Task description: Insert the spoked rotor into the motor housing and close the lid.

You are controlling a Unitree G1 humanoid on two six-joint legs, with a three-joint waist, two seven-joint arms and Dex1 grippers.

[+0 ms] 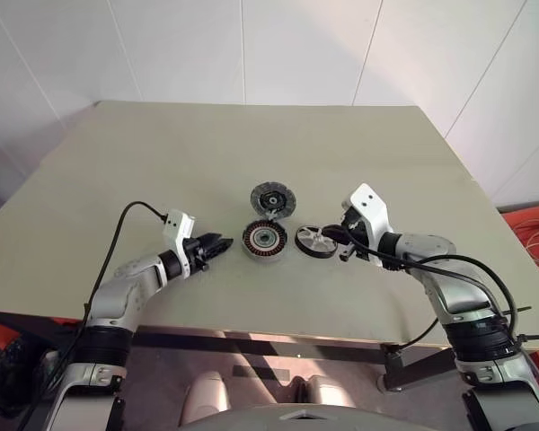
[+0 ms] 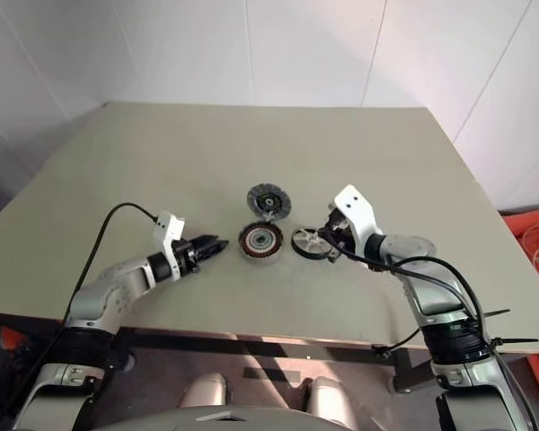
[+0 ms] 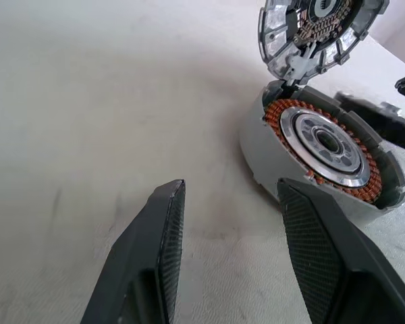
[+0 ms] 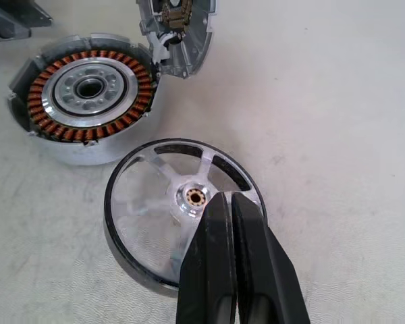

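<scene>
The spoked rotor [image 4: 175, 209] is lying on the bench [image 1: 162, 162] beside the motor housing [image 4: 88, 94]; the right hand [image 4: 228, 202] (fingers together) is hovering over it, the left hand [image 3: 229, 202] gaping.

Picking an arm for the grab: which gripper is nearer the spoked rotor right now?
Right. The right gripper is directly at the spoked rotor, fingers together over it. The left gripper waits open on the far side of the motor housing.
</scene>
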